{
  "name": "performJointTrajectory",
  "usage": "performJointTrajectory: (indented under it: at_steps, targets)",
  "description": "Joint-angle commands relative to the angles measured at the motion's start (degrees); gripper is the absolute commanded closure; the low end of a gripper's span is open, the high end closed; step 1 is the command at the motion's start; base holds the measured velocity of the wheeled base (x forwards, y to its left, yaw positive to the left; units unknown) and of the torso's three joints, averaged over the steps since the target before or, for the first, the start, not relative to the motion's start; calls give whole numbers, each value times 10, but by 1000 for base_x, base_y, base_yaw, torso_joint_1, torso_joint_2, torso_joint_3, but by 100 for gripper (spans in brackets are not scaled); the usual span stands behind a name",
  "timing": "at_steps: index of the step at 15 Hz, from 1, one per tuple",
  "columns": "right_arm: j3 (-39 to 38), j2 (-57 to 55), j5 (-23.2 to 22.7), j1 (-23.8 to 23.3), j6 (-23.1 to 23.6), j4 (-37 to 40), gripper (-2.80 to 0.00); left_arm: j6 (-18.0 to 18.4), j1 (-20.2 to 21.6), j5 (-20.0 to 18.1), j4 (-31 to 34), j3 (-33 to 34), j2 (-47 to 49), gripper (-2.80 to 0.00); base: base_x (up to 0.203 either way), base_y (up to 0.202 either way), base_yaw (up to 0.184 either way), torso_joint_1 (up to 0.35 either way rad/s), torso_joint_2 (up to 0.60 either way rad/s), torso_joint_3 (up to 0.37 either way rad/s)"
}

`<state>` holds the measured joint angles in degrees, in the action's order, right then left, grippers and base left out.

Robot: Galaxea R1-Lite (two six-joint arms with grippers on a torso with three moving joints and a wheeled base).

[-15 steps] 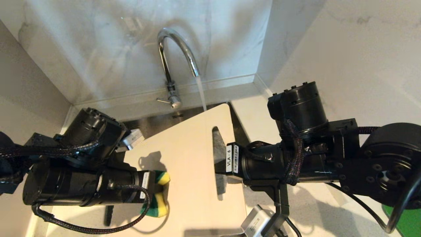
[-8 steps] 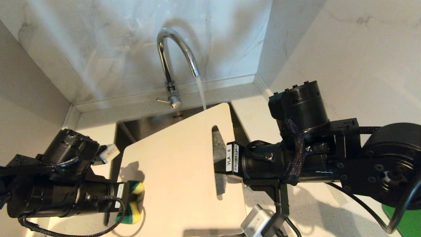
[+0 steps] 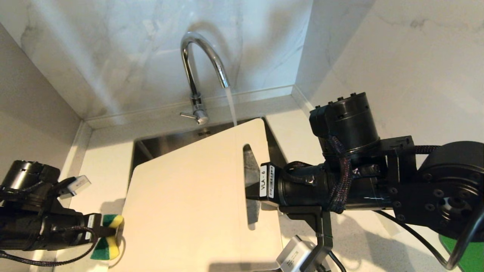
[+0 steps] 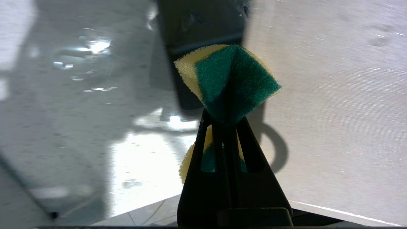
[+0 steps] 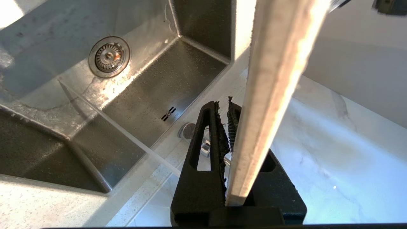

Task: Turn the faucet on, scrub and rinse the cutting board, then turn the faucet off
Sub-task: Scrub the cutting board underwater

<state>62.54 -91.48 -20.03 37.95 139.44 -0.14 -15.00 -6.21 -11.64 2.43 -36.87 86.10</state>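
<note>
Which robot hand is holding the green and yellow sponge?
The left hand: it pinches the sponge beside the cutting board. The right hand grips the board's edge instead.

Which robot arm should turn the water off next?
Probably the left. The right gripper holds the cutting board; the left gripper holds only a sponge, on the faucet lever's side.

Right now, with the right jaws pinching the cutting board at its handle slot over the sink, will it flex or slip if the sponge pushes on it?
The cutting board looks stiff: held by one edge, it stays flat. It is thin, so probably light. Water from the faucet runs at its far end, so a wet face may slide in the right gripper. The sponge crumples in the left gripper, so it pushes softly.
</note>
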Motion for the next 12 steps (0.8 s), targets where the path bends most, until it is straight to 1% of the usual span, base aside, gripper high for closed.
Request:
performJointTrajectory:
  at_steps: [1, 3, 5, 6, 7, 8, 9, 10, 11, 12]
  targets:
    - [0, 0, -1, 0, 7, 1, 0, 29, 62, -27, 0, 4, -13, 0, 0, 0, 0, 0, 0, 0]
    - [-1, 0, 0, 0, 7, 1, 0, 34, 67, -44, 5, -10, -41, 0, 0, 0, 0, 0, 0, 0]
    - [-3, 1, 0, 0, 7, 1, 0, 32, 67, -47, 26, -55, -61, 0, 0, 0, 0, 0, 0, 0]
    - [-5, 2, -1, 0, 7, 1, 0, 32, 66, -48, 60, -88, -75, 0, 0, 0, 0, 0, 0, 0]
    - [-11, 4, -1, 0, 7, 1, 0, 30, 57, -52, 119, -130, -95, 0, 0, 0, 0, 0, 0, 0]
    - [-10, 5, 0, -1, 7, 1, 0, 20, 30, -56, 174, -167, -112, 0, 0, 0, 0, 0, 0, 0]
    - [-7, 3, 0, -2, 7, 1, 0, 0, -15, -57, 203, -189, -123, 0, 0, 0, 0, 0, 0, 0]
    - [-5, 3, 0, -2, 8, 1, 0, -29, -73, -54, 222, -208, -129, 0, 0, 0, 0, 0, 0, 0]
    - [-6, 3, 0, -2, 8, 1, 0, -61, -137, -44, 235, -224, -131, 0, 0, 0, 0, 0, 0, 0]
    - [-7, 4, 0, -2, 8, 1, 0, -87, -199, -25, 243, -234, -129, 0, 0, 0, 0, 0, 0, 0]
